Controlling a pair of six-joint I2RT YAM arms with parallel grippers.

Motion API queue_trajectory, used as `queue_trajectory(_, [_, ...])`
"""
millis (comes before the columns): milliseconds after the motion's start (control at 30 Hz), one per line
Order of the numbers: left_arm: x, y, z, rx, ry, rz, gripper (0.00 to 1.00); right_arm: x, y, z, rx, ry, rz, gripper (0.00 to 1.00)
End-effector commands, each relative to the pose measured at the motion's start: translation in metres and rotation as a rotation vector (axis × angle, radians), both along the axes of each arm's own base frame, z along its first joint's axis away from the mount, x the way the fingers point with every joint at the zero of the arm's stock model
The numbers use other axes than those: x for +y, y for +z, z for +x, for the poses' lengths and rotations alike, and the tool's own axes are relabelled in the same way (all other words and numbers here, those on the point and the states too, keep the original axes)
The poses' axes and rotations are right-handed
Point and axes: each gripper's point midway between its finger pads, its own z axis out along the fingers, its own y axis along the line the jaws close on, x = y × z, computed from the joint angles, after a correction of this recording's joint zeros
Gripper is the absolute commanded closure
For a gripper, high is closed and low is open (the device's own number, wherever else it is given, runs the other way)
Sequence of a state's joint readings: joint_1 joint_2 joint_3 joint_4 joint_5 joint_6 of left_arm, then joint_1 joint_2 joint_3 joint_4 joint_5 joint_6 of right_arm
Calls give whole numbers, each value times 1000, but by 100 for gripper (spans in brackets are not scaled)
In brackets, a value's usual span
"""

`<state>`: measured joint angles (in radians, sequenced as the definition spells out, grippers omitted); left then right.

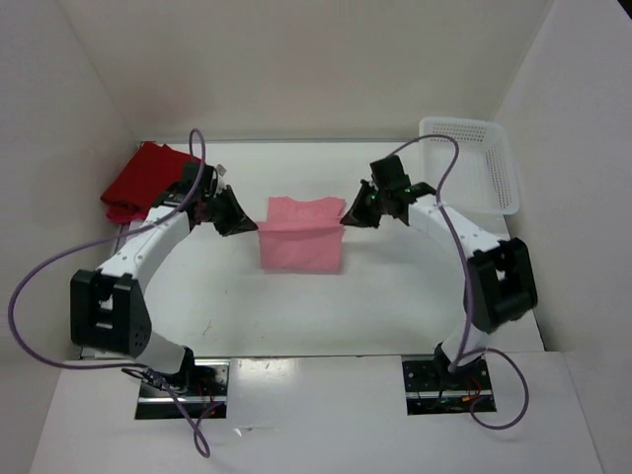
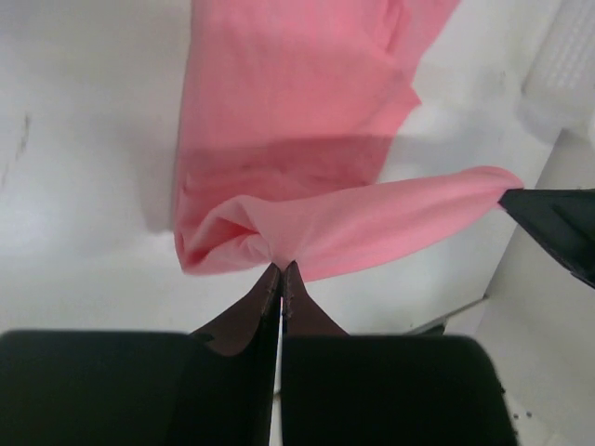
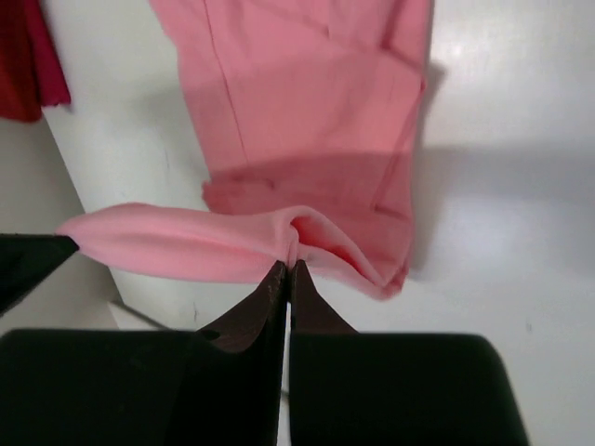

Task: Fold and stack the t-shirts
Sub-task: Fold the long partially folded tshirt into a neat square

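Both arms were over the middle of the table [image 1: 395, 296], facing each other across the pink t-shirt [image 1: 299, 242]. I had the left gripper [image 2: 281, 269] pressed together on the shirt's left edge, pinching a bunched bit of cloth right at the fingertips. The right gripper [image 3: 285, 268] was the same on the opposite edge, jaws closed on a pinch of pink fabric.

The strip of cloth between the two pinches was lifted off the table and stretched roughly straight from one gripper to the other. It threw a shadow band on the part of the shirt below. The rest of the shirt lay flat on the table, spread both ways from that raised line.

The red cloth pile [image 1: 143, 183] sat at the far left corner, behind the left arm and well apart from the pink one. I couldn't tell whether it was one shirt or two. The white basket [image 1: 504, 168] sat at the far right corner.
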<state>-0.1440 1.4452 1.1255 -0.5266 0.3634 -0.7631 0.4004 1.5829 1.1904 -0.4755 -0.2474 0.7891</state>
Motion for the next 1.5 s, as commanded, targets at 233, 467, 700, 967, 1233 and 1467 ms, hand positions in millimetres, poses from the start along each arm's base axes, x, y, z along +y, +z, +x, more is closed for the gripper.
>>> queue_trajectory(233, [4, -27, 122, -72, 100, 42, 100, -24, -7, 123, -115, -37, -118, 100])
queue_trajectory(467, [11, -41, 176, -103, 155, 100, 99, -28, -33, 171, -122, -45, -143, 100])
queue_trajectory(700, [22, -53, 201, -130, 204, 164, 65, -22, -55, 197, -106, -42, -117, 89])
queue_trajectory(967, [35, 1, 207, -261, 258, 143, 41, -18, -5, 198, -201, -28, -79, 68])
queue_trajectory(1233, [-80, -32, 132, -191, -21, 30, 50, 2, -16, 162, -169, 29, -77, 88])
queue_trajectory(1467, [-88, -94, 91, -75, -44, 61, 50, 49, -51, 161, -91, 164, -38, 95])
